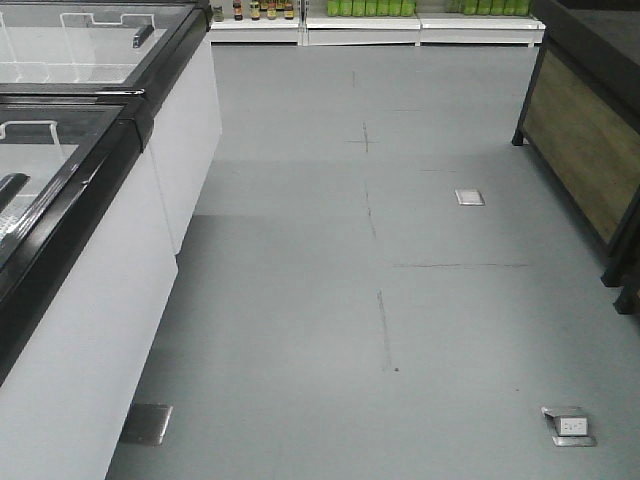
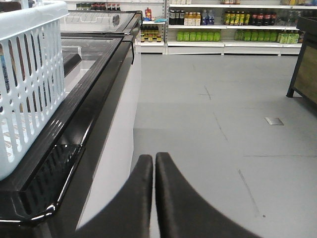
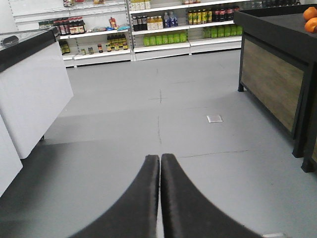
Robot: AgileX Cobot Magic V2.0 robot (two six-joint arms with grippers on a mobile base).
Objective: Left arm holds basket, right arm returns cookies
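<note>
In the left wrist view the light blue slotted basket (image 2: 30,74) stands on the black rim of a chest freezer, at the far left of the frame. My left gripper (image 2: 154,157) is shut with nothing between its fingers and hangs over the floor, to the right of the basket and apart from it. My right gripper (image 3: 160,157) is likewise shut and empty, pointing down the aisle over bare floor. The cookies are out of view. Something dark shows faintly through the basket's slots, too unclear to name.
Chest freezers (image 1: 90,200) with glass lids line the left side. A dark wooden display stand (image 3: 277,74) with oranges (image 3: 311,17) stands on the right. Shelves of bottles (image 2: 223,25) run along the back wall. Metal floor sockets (image 1: 570,425) sit in the grey floor.
</note>
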